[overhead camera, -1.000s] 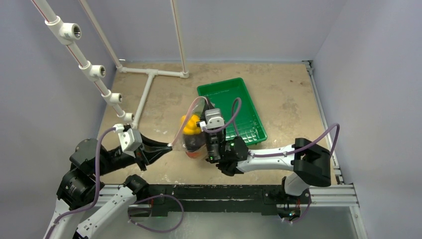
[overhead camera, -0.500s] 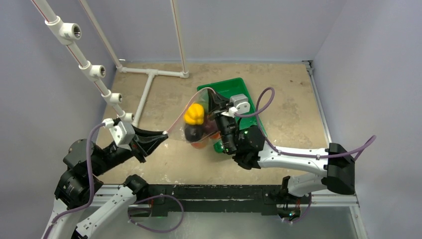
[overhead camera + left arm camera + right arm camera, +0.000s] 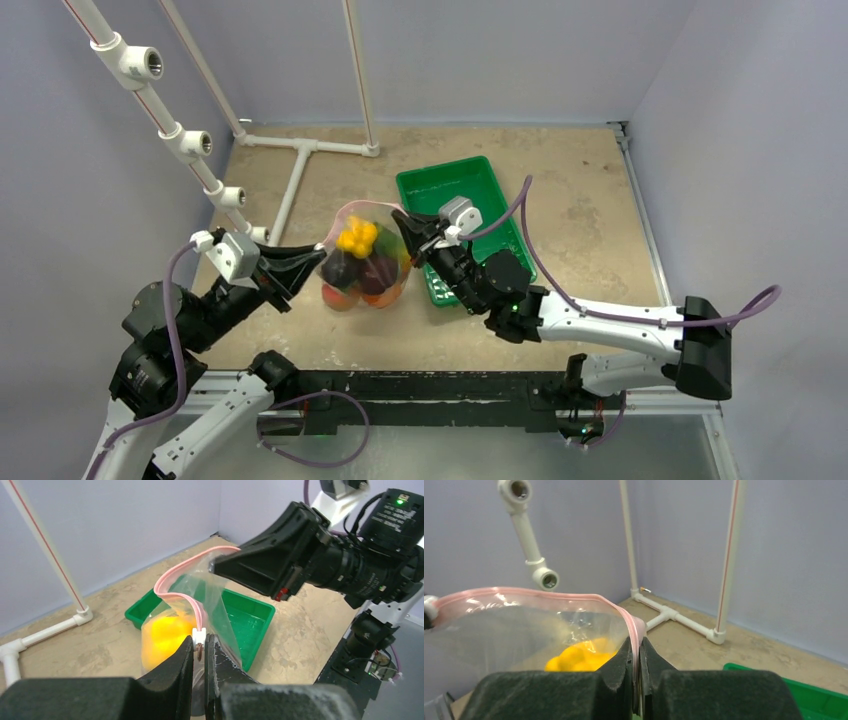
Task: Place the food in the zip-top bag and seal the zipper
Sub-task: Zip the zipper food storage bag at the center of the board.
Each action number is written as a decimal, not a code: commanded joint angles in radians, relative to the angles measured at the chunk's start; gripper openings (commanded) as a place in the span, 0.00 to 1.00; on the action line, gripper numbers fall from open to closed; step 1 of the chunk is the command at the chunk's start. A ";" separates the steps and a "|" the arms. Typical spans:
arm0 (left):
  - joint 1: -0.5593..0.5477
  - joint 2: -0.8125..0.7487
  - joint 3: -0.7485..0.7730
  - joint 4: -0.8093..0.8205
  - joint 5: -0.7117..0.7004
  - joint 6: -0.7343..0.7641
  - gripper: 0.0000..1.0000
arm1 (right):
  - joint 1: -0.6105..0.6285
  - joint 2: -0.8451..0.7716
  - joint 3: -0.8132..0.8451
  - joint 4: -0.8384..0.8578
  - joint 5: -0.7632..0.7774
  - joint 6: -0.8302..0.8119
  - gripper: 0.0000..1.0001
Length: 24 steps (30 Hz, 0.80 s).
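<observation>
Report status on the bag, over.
Left pincer shut on zipper at slider end, right pincer shut on the other end. Zip-top bag strung between, food inside. Green tray beside, not blocking.

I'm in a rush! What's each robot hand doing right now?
Left gripper: fingers closed on the zipper.
Right gripper: fingers closed on the zipper too.

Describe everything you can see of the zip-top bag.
The zip-top bag is clear, thin, floppy plastic with a pink zipper strip arching along its mouth. It hangs between the left gripper, pinching one end by a small white tab, and the right gripper, pinching the other. Inside sag a yellow pepper and darker red, purple and orange pieces. It is left of the green tray. Whether it is sealed cannot be told.
</observation>
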 commanded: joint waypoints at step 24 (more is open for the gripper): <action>-0.003 -0.034 -0.070 -0.024 -0.058 -0.004 0.00 | -0.011 -0.251 -0.134 -0.303 -0.295 0.232 0.84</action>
